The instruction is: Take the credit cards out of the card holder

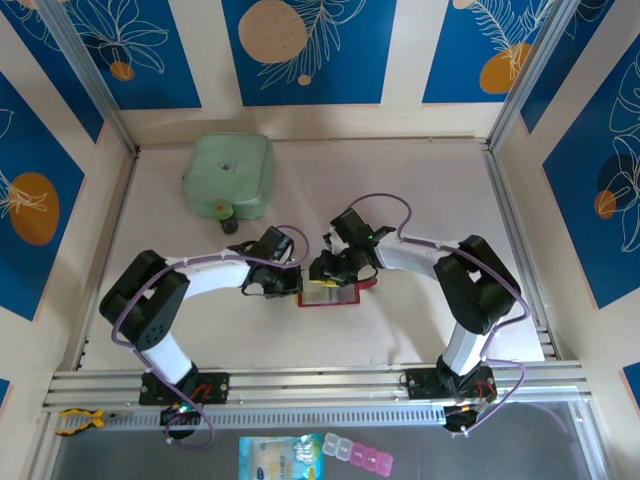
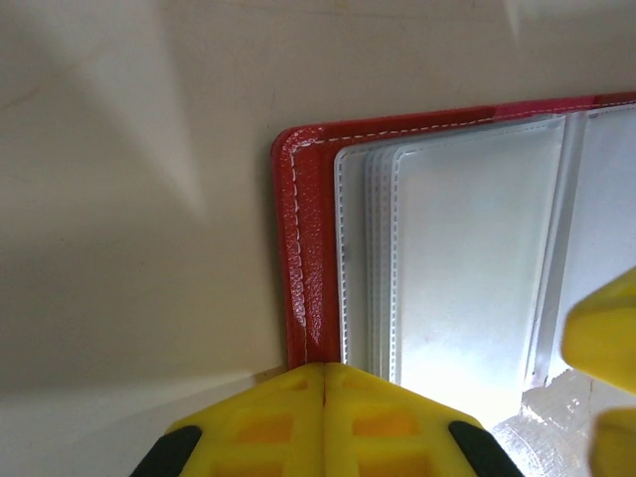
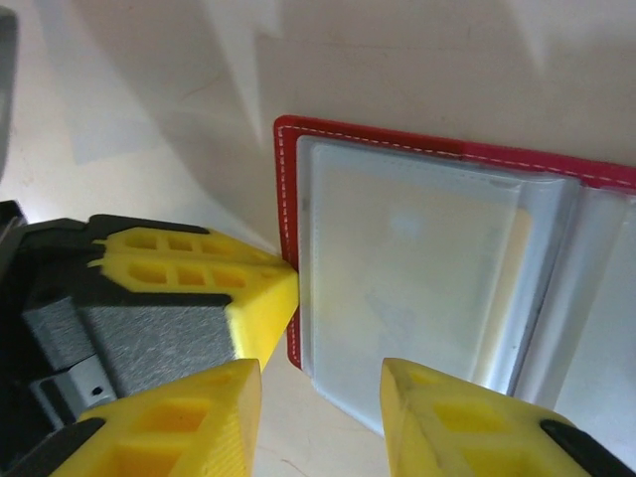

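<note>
- The credit cards (image 3: 407, 258), one thin and pale with a yellowish one behind it, sit in the clear pockets (image 2: 467, 258) of the flat red folding card holder (image 3: 286, 199).
- The left gripper (image 2: 325, 396), fingers pressed together, bears on the holder's red edge, probably pinning it open.
- The right gripper (image 3: 320, 397), fingers spread, straddles the pocket's near edge, with the cards just ahead of its tips.

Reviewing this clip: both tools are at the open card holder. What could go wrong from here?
1. The left tool is shut and sits only at the red corner of the card holder. If that is all that pins it, a pull could drag the holder across the table.
2. The right tool is open over the clear pocket. It may pinch the pocket together with the card, leaving the card inside.
</note>
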`<state>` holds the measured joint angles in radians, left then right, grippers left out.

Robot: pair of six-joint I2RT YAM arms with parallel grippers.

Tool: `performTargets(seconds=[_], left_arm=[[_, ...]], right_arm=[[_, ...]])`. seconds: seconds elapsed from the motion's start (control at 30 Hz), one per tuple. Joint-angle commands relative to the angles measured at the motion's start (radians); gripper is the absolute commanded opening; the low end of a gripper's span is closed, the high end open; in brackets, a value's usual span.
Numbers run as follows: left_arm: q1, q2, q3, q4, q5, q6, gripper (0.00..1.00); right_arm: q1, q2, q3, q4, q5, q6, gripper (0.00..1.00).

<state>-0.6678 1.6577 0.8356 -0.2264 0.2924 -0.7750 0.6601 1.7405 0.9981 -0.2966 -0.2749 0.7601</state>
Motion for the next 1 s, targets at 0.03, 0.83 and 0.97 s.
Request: performTargets(seconds=[0.03, 0.83, 0.97], left_arm=[[0.008, 0.013, -0.012, -0.039, -0.022, 0.028, 0.08], [0.009, 0.006, 0.009, -0.054, -0.028, 0.037, 0.08], [0.009, -0.008, 0.022, -0.065, -0.032, 0.04, 0.08]], right_arm=[[0.006, 0.038, 0.01, -0.002, -0.025, 0.005, 0.36], [-0.032, 0.013, -0.026, -0.081, 0.051, -0.051, 0.35], [-0.04, 0.014, -0.038, -0.061, 0.023, -0.053, 0.33]])
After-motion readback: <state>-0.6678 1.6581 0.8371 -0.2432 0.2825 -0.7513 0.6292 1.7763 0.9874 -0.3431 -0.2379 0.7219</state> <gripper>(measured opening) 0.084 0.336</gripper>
